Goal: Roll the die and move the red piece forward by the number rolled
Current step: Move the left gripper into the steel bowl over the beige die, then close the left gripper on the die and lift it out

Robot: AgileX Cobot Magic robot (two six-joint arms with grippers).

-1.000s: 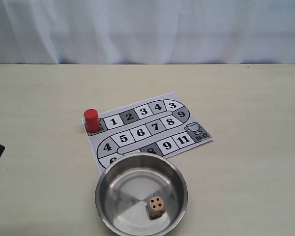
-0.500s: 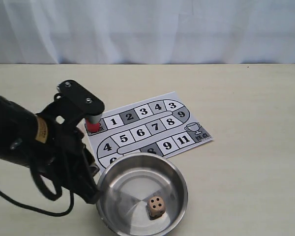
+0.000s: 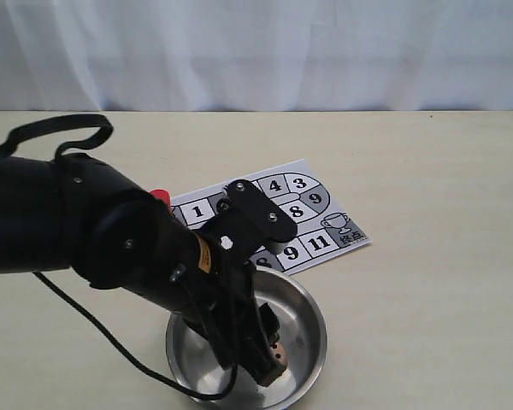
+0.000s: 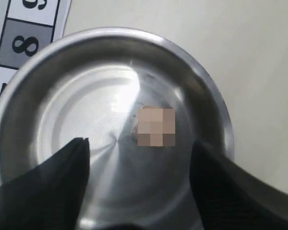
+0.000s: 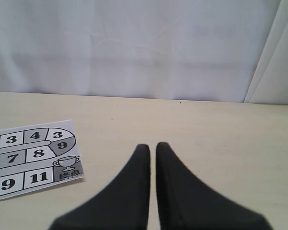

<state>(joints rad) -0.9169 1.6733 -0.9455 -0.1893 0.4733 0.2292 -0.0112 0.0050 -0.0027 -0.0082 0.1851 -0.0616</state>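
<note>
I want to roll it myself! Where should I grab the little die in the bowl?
Pinch two opposite flat sides of the die, coming straight down from above. It lies flat on the floor of the steel bowl, whose raised wall likely blocks a sideways reach.

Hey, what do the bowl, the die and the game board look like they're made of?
The bowl: metal, likely stainless steel; shiny grey with bright reflections. The die: light tan, matte, possibly wood; too blurred to be sure. The game board: thin printed paper or card, lying flat, matte, with black-and-grey numbered squares.
</note>
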